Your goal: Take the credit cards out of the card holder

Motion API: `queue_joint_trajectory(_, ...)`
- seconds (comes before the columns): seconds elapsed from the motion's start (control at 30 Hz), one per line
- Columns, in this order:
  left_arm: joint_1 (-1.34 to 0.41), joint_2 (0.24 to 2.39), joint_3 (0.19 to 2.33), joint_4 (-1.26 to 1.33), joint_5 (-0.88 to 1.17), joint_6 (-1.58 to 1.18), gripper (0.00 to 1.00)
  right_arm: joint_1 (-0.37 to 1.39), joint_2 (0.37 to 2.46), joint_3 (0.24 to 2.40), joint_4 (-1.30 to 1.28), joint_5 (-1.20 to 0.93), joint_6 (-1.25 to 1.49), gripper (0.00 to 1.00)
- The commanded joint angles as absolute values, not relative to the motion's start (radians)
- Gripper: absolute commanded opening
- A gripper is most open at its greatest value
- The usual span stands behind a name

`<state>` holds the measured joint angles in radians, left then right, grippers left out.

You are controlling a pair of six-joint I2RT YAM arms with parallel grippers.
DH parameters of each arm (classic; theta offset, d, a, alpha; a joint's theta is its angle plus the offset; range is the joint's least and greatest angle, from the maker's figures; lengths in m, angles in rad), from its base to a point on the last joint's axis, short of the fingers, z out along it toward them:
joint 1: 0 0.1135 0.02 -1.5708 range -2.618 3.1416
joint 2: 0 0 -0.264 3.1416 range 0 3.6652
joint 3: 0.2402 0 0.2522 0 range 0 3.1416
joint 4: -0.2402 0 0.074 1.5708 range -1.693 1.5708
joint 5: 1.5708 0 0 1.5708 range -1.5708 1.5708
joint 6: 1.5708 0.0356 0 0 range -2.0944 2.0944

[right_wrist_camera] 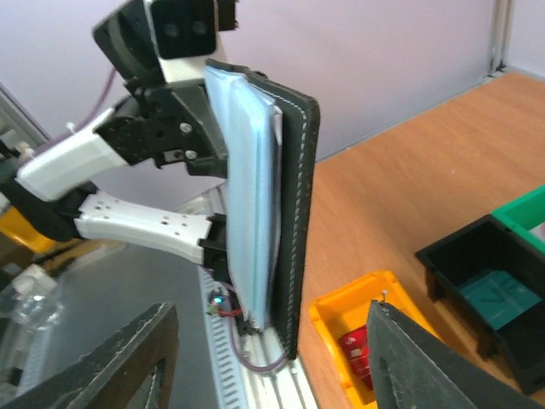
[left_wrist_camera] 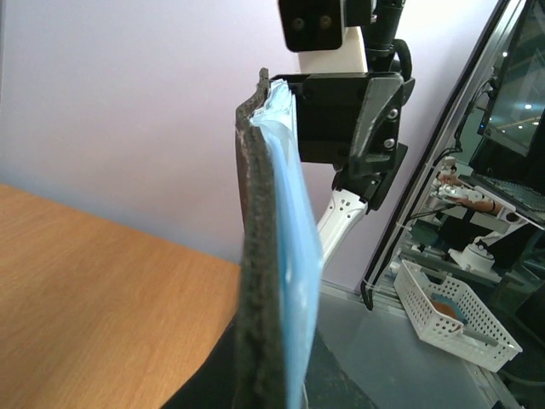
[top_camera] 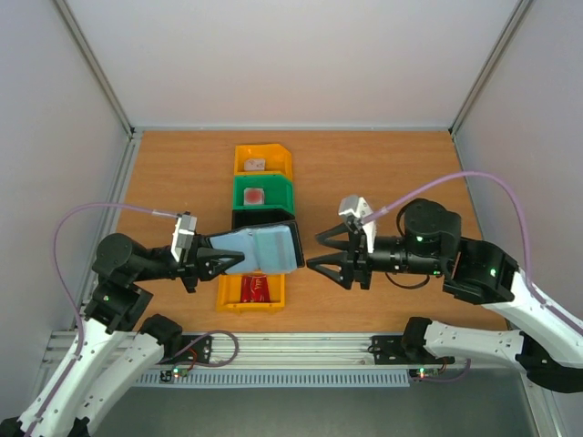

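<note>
Over table (top_camera: pixel 383 173), card holder (top_camera: pixel 264 248) is held up by left claw (top_camera: pixel 228 262), clamped on its edge. Right claw (top_camera: pixel 314 251) is spread, empty, just beside it. Red card (top_camera: pixel 257 289) is binned already; teal card (right_wrist_camera: pixel 501 298) prob. too. Whether others are left inside can't be told.

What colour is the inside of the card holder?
The card holder is light blue inside, with a black cover; the top external view shows it best.
</note>
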<state>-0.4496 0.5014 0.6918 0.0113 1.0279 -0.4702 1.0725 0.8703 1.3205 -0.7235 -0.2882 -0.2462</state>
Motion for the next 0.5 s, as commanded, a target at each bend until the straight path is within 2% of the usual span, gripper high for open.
queue_joint_trajectory(0.0, -0.453, 0.485, 0.717, 0.053, 1.051, -0.418, 0.00, 1.077, 0.932, 1.326, -0.710, -0.263, -0.267, 0.64)
queue_joint_trajectory(0.17, -0.453, 0.488, 0.719, 0.059, 1.052, -0.419, 0.00, 1.077, 1.043, 1.375, -0.731, -0.300, -0.288, 0.64)
queue_joint_trajectory(0.2, -0.453, 0.488, 0.719, 0.058, 1.052, -0.419, 0.00, 1.078, 1.055, 1.377, -0.724, -0.307, -0.290, 0.58)
queue_joint_trajectory(0.3, -0.453, 0.483, 0.717, 0.054, 1.054, -0.420, 0.00, 1.078, 1.088, 1.374, -0.691, -0.333, -0.286, 0.31)
queue_joint_trajectory(0.37, -0.453, 0.481, 0.716, 0.049, 1.052, -0.419, 0.00, 1.078, 1.105, 1.374, -0.677, -0.350, -0.280, 0.24)
queue_joint_trajectory(0.47, -0.453, 0.482, 0.713, 0.047, 1.049, -0.416, 0.00, 1.081, 1.133, 1.371, -0.642, -0.368, -0.259, 0.23)
